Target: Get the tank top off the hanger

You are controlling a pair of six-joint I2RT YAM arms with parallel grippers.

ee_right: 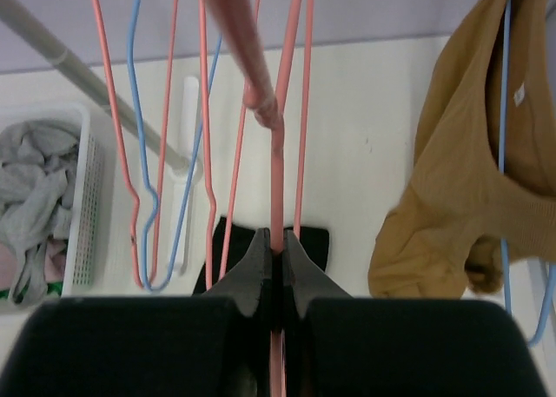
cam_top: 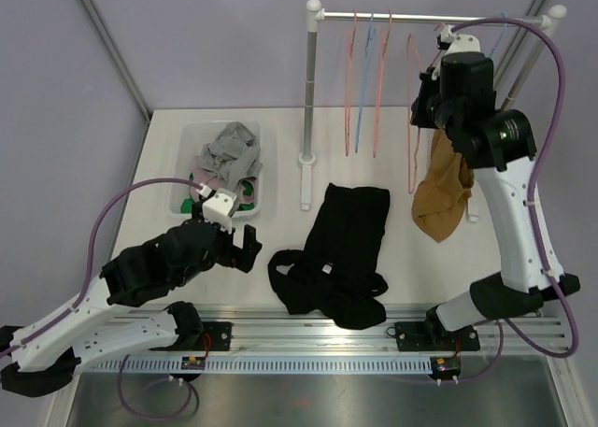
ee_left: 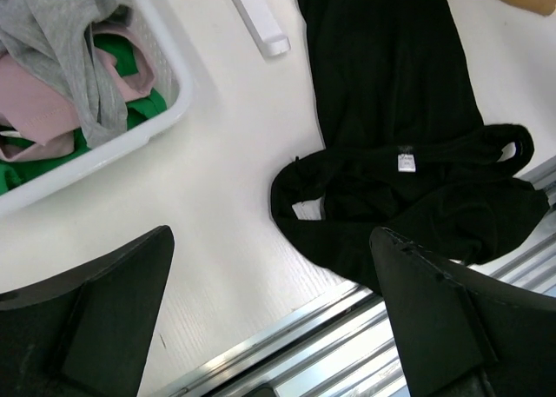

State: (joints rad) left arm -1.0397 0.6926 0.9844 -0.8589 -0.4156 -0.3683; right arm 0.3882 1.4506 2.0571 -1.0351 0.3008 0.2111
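Grips a pink hanger in the right end effector, pinched narrow on the wire. Finds the tan top just right of it, on a blue hanger, long axis straight down. Holds the left end effector wide, well apart, over the table.

White arm links, black joints, black fingers, purple cables.

the white table carries a black tank top, which lies spread flat near the front edge, its straps bunched toward the metal rail. on the left stands a white plastic basket filled with clothes. between them rests the long white foot of a rack.
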